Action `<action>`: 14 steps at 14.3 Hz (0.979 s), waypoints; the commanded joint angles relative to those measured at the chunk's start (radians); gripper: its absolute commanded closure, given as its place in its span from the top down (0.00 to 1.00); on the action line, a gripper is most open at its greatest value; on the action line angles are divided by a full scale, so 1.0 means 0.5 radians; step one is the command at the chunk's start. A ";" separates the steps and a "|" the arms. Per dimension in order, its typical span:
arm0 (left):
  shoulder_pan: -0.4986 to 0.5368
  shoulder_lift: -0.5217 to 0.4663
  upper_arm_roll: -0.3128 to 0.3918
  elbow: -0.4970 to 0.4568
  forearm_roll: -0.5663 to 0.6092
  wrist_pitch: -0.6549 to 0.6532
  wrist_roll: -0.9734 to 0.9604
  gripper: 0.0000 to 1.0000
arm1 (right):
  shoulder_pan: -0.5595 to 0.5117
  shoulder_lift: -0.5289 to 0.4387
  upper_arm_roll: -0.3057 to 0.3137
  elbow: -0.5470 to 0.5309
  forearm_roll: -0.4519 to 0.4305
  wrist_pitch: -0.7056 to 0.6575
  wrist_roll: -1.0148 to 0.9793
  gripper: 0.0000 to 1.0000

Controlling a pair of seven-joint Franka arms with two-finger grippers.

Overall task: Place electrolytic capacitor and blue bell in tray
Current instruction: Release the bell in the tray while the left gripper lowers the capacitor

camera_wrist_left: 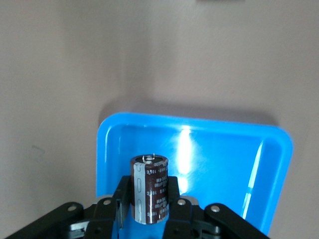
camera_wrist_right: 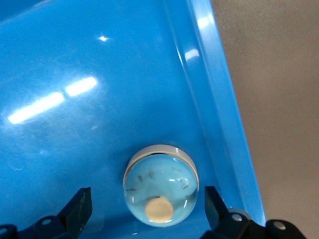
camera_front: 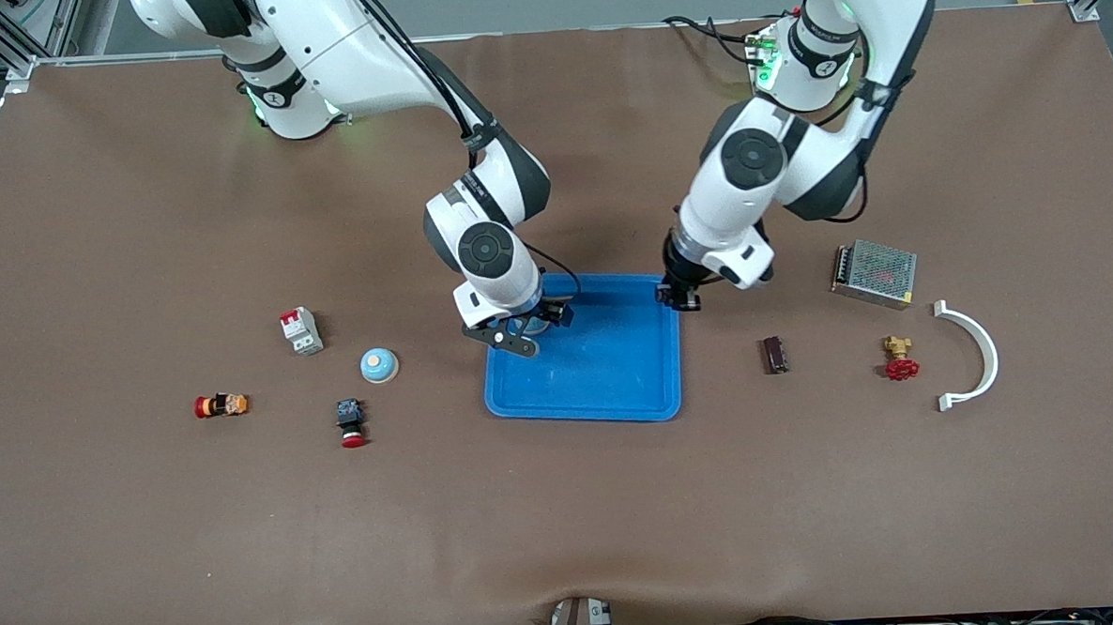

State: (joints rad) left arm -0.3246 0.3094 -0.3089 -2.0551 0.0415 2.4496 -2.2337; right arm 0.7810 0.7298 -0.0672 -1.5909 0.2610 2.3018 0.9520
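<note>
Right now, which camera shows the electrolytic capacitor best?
The left wrist view: the electrolytic capacitor stands upright between the left gripper fingers, over the tray rim. The front view hides it under the arm; the right wrist view shows none of it.

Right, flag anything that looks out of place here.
Nothing stands out. The pale-blue domed bell sits upright in the shallow bright-blue plastic tray; the left gripper holds the dark cylindrical capacitor upright.

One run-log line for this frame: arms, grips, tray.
right gripper: open over blue dome-shaped bell lying in shallow bright-blue plastic tray | left gripper: shut on dark cylindrical electrolytic capacitor, over tray corner | capacitor not yet placed
</note>
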 commanded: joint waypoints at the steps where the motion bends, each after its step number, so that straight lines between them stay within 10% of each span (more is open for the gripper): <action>1: -0.059 0.163 0.007 0.152 0.174 0.016 -0.189 0.00 | -0.009 -0.131 -0.022 0.015 0.039 -0.197 -0.023 1.00; 6: -0.115 0.347 0.010 0.278 0.343 0.013 -0.346 0.00 | -0.270 -0.364 -0.040 0.043 0.003 -0.676 -0.550 1.00; 14: -0.127 0.525 0.013 0.373 0.567 0.013 -0.493 0.00 | -0.408 -0.389 -0.050 0.025 -0.516 -0.747 -0.897 1.00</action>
State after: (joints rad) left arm -0.3759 0.5416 -0.3085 -1.9019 0.2816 2.4508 -2.4294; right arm 0.6014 0.5482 -0.0993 -1.5655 0.0333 1.9353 0.5577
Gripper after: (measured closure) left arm 0.665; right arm 0.000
